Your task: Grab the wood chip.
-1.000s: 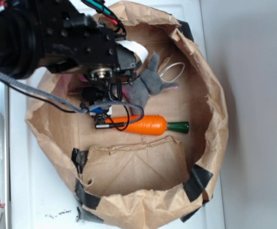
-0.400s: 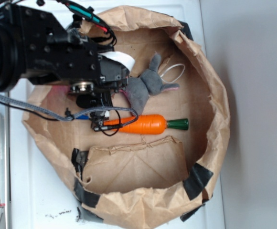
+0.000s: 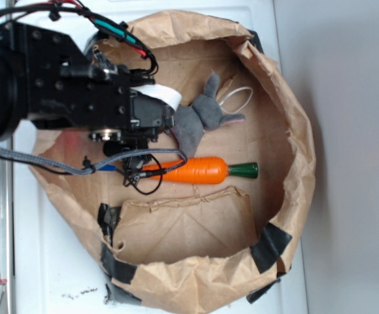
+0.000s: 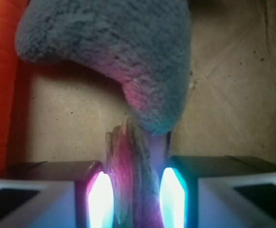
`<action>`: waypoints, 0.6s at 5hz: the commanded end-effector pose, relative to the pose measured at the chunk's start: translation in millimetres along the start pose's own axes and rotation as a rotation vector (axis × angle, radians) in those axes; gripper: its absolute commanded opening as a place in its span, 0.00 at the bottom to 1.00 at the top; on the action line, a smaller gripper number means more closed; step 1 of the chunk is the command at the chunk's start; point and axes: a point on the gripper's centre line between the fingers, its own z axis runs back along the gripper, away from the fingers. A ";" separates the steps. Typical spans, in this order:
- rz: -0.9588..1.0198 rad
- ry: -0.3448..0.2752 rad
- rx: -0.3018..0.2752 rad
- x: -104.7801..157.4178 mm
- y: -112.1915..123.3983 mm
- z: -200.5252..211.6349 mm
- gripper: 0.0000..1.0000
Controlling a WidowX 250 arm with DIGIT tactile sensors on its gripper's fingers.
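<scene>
While nearly closed, hand (image 4: 136,197) pinches wood chip (image 4: 131,180).

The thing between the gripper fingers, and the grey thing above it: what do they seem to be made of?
The wood chip looks like rough bark: ridged grain, jagged tip, matte. The grey toy seems plush fabric: fuzzy, looped nap. The gripper appears shut on the chip.

In the paper bag (image 3: 287,163), the plush toy (image 3: 199,118) lies beside the carrot (image 3: 199,171), just apart.
</scene>
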 end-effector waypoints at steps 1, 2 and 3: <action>0.027 -0.030 0.012 -13.6 0.6 16.5 0.00; 0.066 -0.112 -0.077 -17.7 21.9 63.5 0.00; 0.102 -0.178 -0.149 -15.5 40.7 109.4 0.00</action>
